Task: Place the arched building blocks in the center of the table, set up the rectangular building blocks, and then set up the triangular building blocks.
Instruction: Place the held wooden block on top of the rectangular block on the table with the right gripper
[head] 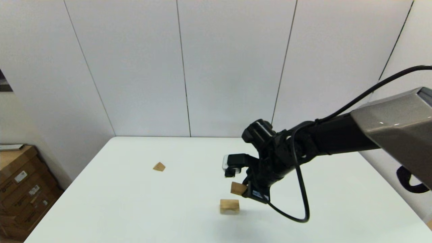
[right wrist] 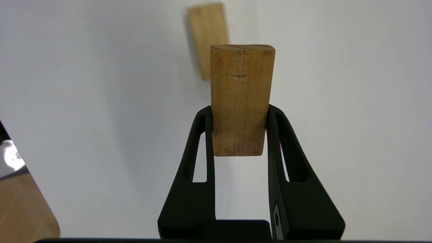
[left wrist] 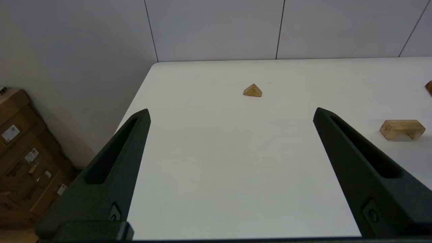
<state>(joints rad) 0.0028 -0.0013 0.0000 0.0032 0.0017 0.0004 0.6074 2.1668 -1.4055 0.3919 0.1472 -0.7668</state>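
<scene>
Pale grainy wood, unvarnished and matt: the oblong block (right wrist: pixel 240 101), the arch block (head: pixel 229 206), the wedge (left wrist: pixel 252 90); smooth white table (head: pixel 135 202); matt black plastic fingers (right wrist: pixel 199 162)

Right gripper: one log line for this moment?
right gripper: shut on rectangular block, above arched block | left gripper: open, parked | triangular block: untouched

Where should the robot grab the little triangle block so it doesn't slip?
Probably from straight above, closing on the two flat triangular ends of the triangular block. It rests on its base on the table with the peak up, and the slanted faces would likely squeeze it out of the gripper. Nothing stands near it, and the open left gripper faces it.
</scene>
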